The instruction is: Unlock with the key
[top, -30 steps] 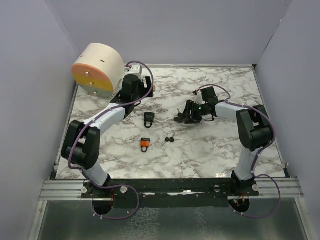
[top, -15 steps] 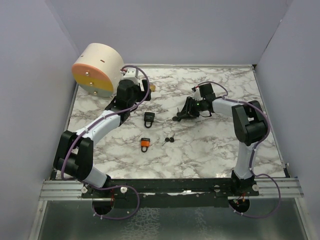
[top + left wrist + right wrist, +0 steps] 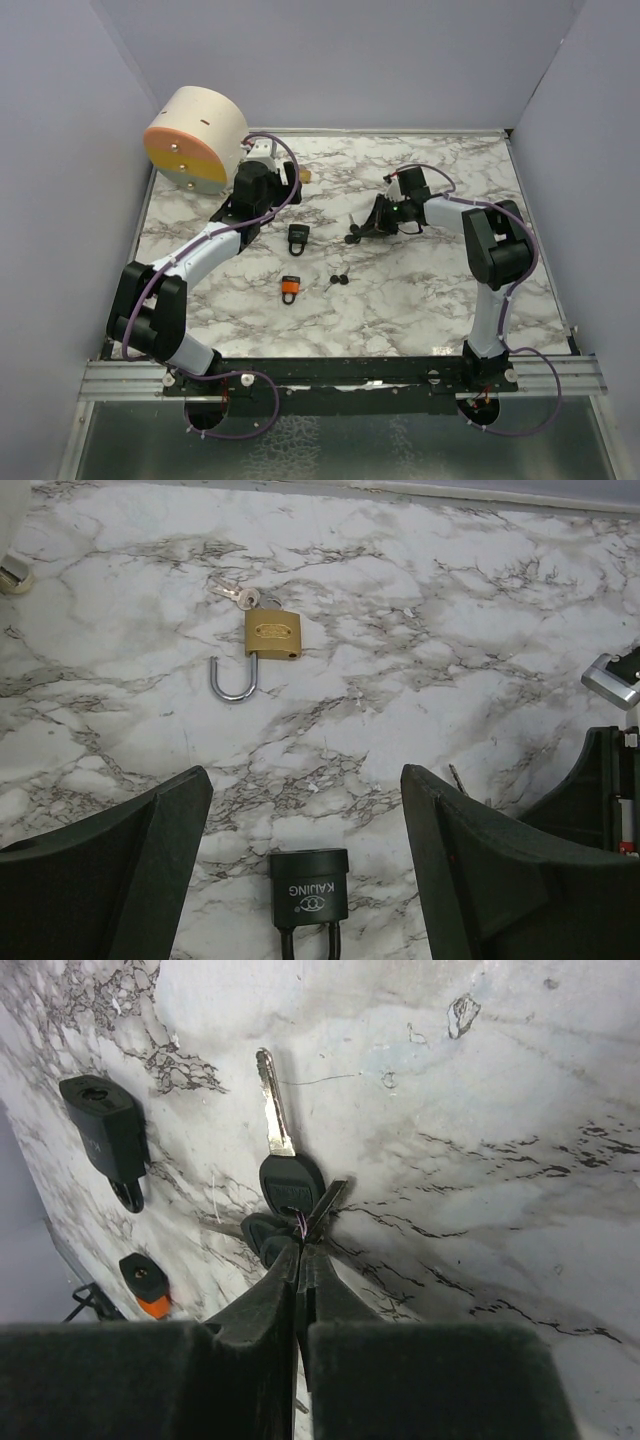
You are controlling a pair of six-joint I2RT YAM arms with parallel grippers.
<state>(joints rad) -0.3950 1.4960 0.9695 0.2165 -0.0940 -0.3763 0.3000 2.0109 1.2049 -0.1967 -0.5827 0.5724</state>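
The right gripper (image 3: 300,1252) was seen nearly closed, its two fingers close together with only a slight gap left between them. Their tips were set against the head end of a key (image 3: 290,1185) that lay on the marble table (image 3: 480,1090). Its bare blade was pointed toward the top of the right wrist view, directly above the fingertips. A second black key head (image 3: 260,1232) was found just left of the tips, touching the first. Whether anything was pinched between the fingers could not be told. The black padlock (image 3: 105,1130) was placed at the upper left of that view, well apart from the gripper, and the orange padlock (image 3: 145,1285) at the lower left.

The left gripper (image 3: 305,790) was spread wide with nothing in it. In the left wrist view the black padlock was framed at the bottom centre, between the two fingers but touched by neither, its shackle cut off by the lower edge. A brass padlock (image 3: 272,637) with its shackle swung open was seen above it, left of centre, with small keys (image 3: 232,590) just beside its upper left corner
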